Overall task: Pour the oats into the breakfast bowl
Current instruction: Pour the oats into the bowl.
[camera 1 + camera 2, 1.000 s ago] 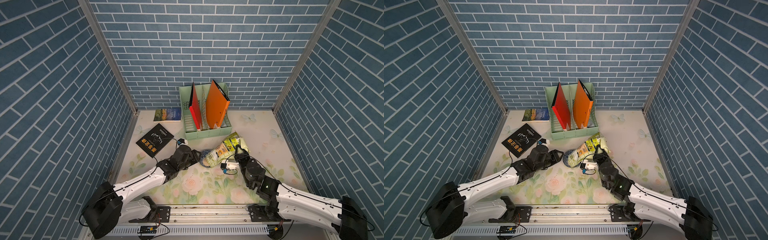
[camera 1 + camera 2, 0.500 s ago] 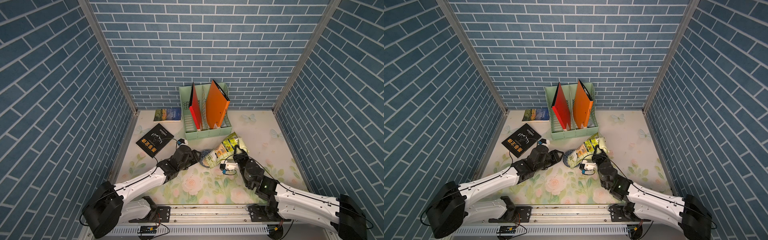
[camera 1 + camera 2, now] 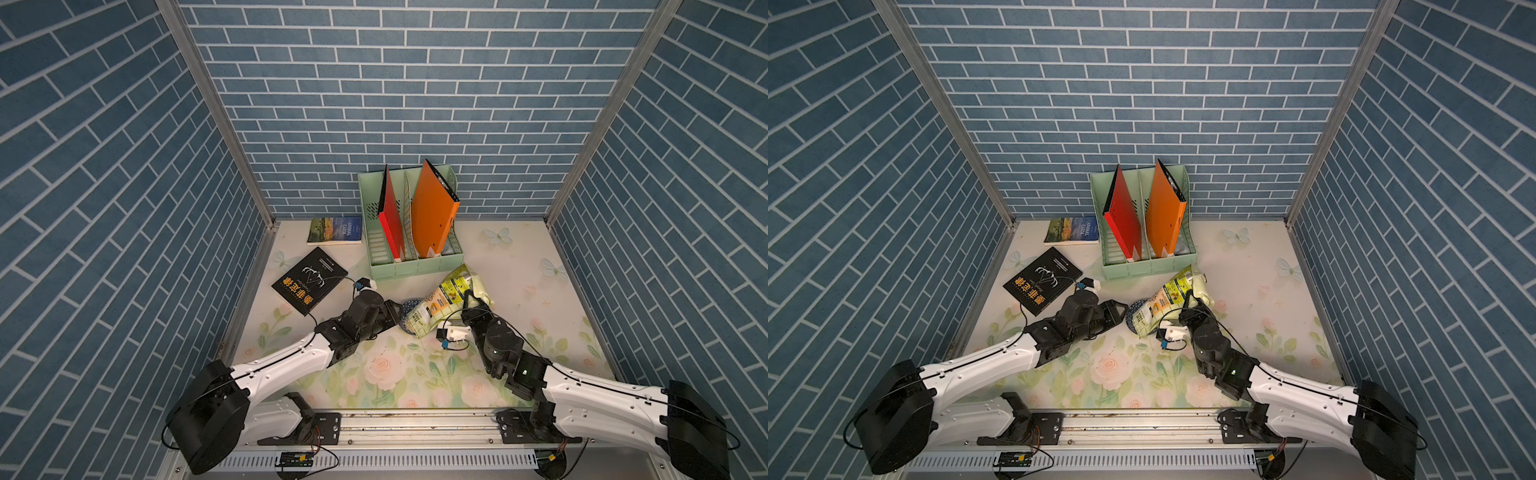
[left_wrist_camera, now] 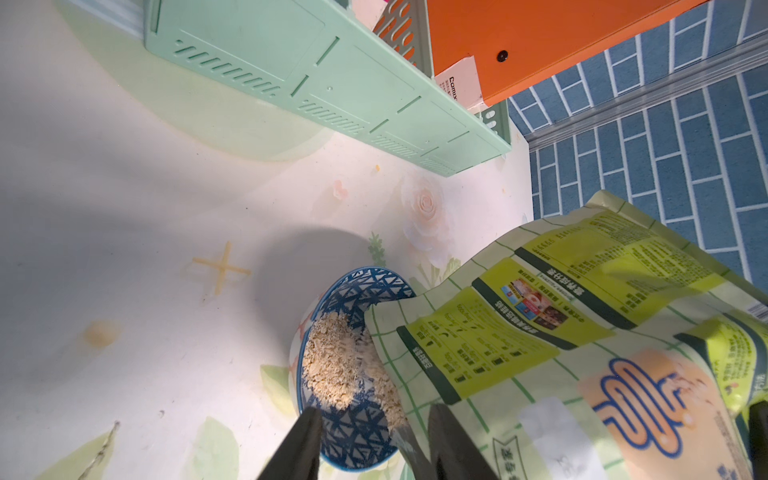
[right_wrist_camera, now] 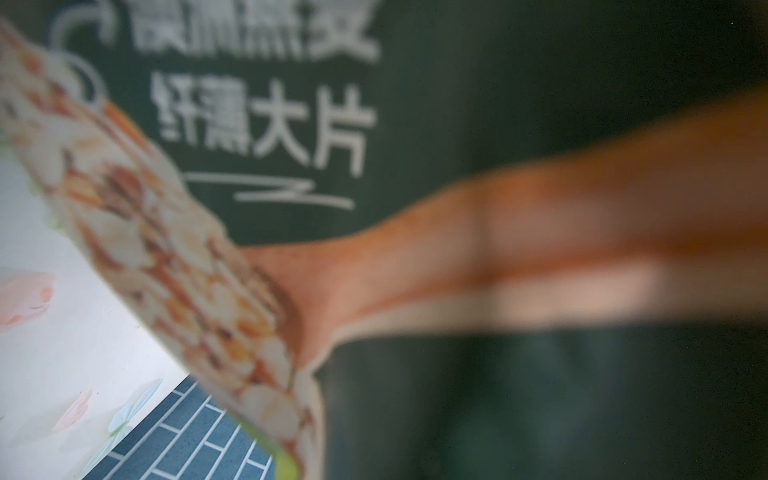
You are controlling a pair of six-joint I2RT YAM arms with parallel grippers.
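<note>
Oats (image 4: 332,365) piled in breakfast bowl (image 4: 361,286), just beyond fingertips (image 4: 305,432) of left gripper (image 4: 374,411), part open at bowl's outer wall. To right, tilted oat pouch (image 4: 540,332), mouth over bowl rim, flakes spilling at lip. Farther right, right gripper (image 3: 468,297) clenched on pouch body.

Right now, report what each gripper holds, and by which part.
Right gripper: shut on the pouch, at its edge near the raised bottom end. Left gripper: its fingers flank the bowl; they do not clamp it.
</note>
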